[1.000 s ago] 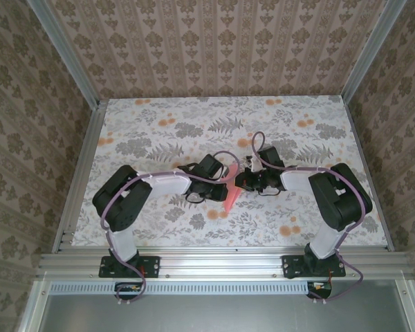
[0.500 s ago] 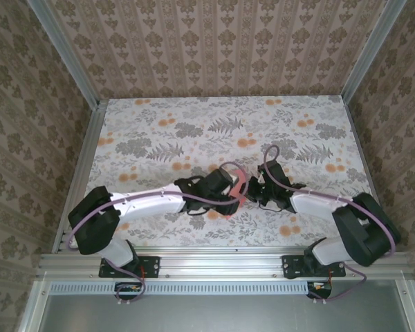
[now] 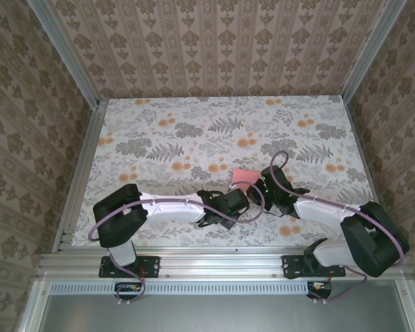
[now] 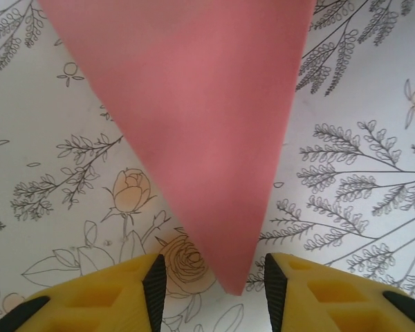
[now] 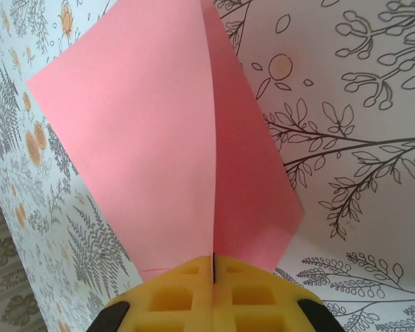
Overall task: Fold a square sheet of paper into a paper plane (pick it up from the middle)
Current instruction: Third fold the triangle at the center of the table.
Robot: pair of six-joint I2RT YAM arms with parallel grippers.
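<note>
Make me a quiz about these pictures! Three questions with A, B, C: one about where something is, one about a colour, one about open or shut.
1. Where is the pointed tip of the paper sheet?
A) between the fingers of the left gripper
B) under a cup
C) inside a box

2. What colour is the paper sheet?
A) blue
B) green
C) pink

3. How is the right gripper?
A) wide open
B) shut on the paper sheet
C) shut on a pencil

Answers:
1 A: the left wrist view shows the tip in the gap between the yellow fingers.
2 C: it is plain pink in both wrist views.
3 B: its fingers pinch the sheet at the crease.
</note>
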